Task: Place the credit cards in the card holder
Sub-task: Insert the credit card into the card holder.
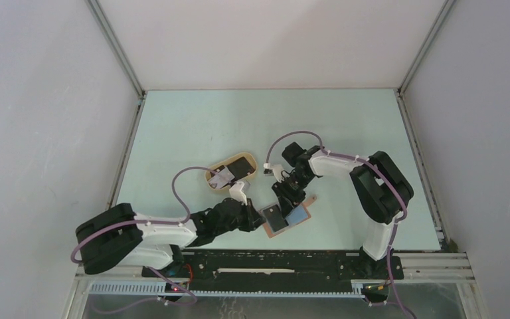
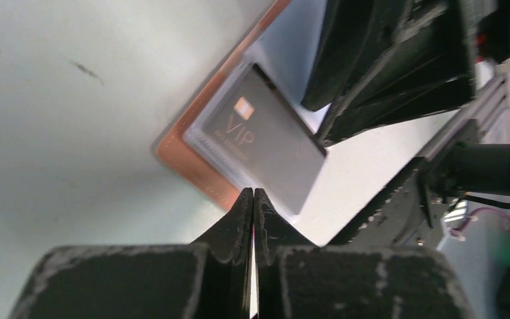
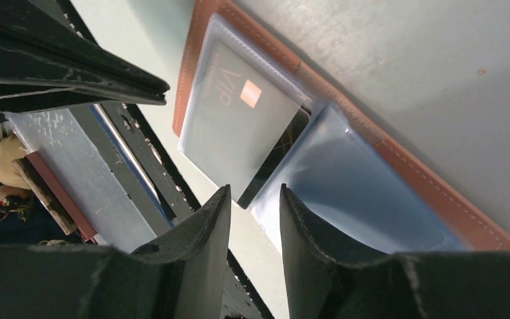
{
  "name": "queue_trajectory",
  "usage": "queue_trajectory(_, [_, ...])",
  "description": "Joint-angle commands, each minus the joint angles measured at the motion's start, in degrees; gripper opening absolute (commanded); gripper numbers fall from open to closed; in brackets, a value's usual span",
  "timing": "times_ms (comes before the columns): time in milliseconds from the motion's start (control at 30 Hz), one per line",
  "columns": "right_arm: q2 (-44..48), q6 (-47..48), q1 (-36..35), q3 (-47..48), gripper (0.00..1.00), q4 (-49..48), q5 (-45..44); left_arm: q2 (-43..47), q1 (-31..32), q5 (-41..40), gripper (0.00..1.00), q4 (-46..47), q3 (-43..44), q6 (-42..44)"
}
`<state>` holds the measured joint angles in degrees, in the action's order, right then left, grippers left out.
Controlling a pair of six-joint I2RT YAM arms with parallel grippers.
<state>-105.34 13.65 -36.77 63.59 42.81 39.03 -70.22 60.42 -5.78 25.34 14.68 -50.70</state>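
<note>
The card holder (image 1: 297,215) lay open at the near edge of the desk (image 1: 192,126), the VIP card (image 2: 265,143) mostly inside its left pocket. Your left jaws were together and your right jaws apart, both empty. The next move called for nudging the card home.

Left wrist view: the small print under the VIP card's lettering is too blurred to read. Right wrist view: the card holder (image 3: 438,193) is cut off by the top edge. Top view: the cards (image 1: 229,174) in the tan tray (image 1: 251,159) are too small to read.
</note>
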Motion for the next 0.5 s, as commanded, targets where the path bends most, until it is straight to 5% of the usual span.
queue_trajectory(0, [-0.62, -1.98, -1.0, 1.55, 0.41, -1.95, -2.27, -4.48, 0.22, 0.81, 0.04, 3.25, 0.36, -0.3])
queue_trajectory(467, [-0.56, -1.32, -5.06, 3.36, 0.42, -1.07, -1.9, -11.56, 0.22, 4.5, 0.01, 7.44, 2.3, -0.72])
